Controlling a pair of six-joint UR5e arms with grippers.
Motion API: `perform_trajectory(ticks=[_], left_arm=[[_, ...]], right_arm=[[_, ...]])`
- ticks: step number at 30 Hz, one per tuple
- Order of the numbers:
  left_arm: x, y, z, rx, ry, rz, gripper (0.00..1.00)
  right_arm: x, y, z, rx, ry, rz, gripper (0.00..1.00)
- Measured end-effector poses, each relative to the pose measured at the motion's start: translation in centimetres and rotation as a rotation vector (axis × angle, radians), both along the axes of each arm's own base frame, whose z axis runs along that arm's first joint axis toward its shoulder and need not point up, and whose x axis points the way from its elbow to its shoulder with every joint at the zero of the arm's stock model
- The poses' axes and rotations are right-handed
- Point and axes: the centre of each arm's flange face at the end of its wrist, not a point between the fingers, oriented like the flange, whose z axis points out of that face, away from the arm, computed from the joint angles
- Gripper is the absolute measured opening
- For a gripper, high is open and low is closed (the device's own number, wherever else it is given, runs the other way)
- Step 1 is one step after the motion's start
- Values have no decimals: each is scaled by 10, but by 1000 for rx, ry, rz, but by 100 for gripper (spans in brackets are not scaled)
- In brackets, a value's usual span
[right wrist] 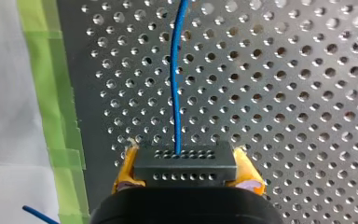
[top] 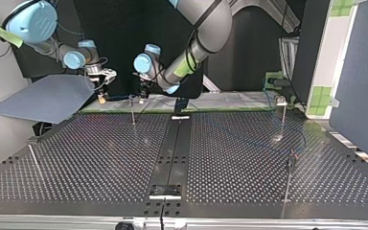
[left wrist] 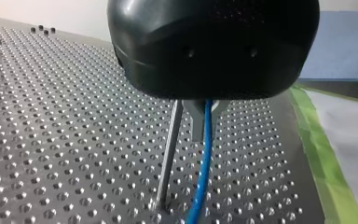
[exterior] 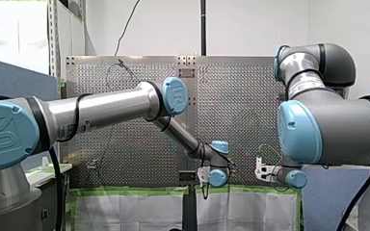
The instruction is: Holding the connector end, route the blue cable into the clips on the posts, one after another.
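Right gripper [right wrist: 185,173] clamps the connector [right wrist: 185,161]. The blue cable [left wrist: 205,154] passes between the left gripper's fingers beside a post [left wrist: 169,154]. Next, probably seat the cable into that post's clip.

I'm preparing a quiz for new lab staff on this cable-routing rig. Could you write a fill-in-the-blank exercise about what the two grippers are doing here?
1. My right gripper, with its ______ pads, is shut on the dark rectangular connector block.
2. The thin cable leaving that connector block is ______.
3. In the left wrist view, this cable passes ______ my left gripper's metal fingers, beside a slim metal post.

Missing words: yellow; blue; between.
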Motion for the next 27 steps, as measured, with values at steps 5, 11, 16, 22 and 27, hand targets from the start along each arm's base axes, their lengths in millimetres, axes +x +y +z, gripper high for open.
perform_trajectory(ticks=[5,11,16,22,27], left_arm=[[13,9,1,-7,1,5,0],[22,14,2,-20,1,-6,0],[19,10,2,-26,1,-23,0],[13,3,3,-32,-3,-41,0],[15,3,5,-45,-3,-39,0]], right_arm=[[2,-6,0,-4,21,1,0],[3,-18,6,-5,31,4,0],[5,-29,12,0,41,10,0],[9,-33,16,2,49,24,0],[12,-35,17,-1,52,32,0]])
